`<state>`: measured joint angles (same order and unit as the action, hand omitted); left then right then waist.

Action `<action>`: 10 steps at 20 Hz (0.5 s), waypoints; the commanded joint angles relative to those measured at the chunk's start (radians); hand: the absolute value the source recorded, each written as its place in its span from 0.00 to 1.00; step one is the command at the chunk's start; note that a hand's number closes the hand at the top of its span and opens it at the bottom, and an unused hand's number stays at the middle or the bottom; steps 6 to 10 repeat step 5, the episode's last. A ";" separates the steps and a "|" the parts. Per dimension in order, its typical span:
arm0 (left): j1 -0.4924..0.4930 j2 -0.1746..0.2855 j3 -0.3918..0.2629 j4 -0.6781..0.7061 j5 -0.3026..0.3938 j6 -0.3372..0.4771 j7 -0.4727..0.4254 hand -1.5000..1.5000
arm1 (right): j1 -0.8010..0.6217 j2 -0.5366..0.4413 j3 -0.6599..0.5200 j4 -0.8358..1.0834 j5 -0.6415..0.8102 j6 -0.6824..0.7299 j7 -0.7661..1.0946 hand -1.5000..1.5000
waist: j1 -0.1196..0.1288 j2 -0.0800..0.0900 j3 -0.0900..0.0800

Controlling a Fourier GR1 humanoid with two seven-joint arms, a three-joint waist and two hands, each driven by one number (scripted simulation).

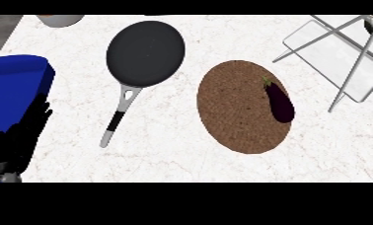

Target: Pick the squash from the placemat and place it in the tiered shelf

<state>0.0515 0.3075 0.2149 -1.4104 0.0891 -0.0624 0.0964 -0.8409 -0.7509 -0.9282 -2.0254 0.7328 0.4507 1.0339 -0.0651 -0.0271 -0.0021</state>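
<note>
A dark purple eggplant-shaped vegetable [279, 101] with a small green stem lies near the right edge of an oval brown placemat [233, 108]. No squash of any other look shows. The tiered shelf [336, 54], a grey wire frame with pale flat trays, stands at the upper right, just beyond the mat. My left hand [23, 132] rests at the far left edge with its black fingers pointing up, far from the vegetable and holding nothing. My right hand does not show.
A black frying pan [146, 53] lies left of the mat, its grey handle [119, 118] pointing toward the lower edge. A blue container [22, 83] stands at the left edge behind my left hand. A grey bowl [59, 19] peeks in at the top left.
</note>
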 commanded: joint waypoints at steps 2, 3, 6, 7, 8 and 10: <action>0.018 0.025 0.027 -0.025 0.015 -0.005 0.028 0.50 | 0.008 -0.066 -0.124 -0.123 -0.133 0.285 0.193 0.00 | -0.030 -0.017 0.000; 0.043 0.001 0.009 -0.022 -0.006 0.007 -0.003 0.50 | 0.017 -0.085 -0.164 -0.108 -0.154 0.308 0.184 0.00 | -0.032 -0.016 0.000; 0.060 0.006 0.024 -0.023 0.006 0.005 0.006 0.50 | 0.027 -0.115 -0.223 -0.118 -0.194 0.353 0.170 0.00 | -0.048 -0.023 0.000; 0.060 0.006 0.024 -0.023 0.006 0.005 0.006 0.50 | 0.027 -0.115 -0.223 -0.118 -0.194 0.353 0.170 0.00 | -0.048 -0.023 0.000; 0.060 0.006 0.024 -0.023 0.006 0.005 0.006 0.50 | 0.027 -0.115 -0.223 -0.118 -0.194 0.353 0.170 0.00 | -0.048 -0.023 0.000; 0.060 0.006 0.024 -0.023 0.006 0.005 0.006 0.50 | 0.027 -0.115 -0.223 -0.118 -0.194 0.353 0.170 0.00 | -0.048 -0.023 0.000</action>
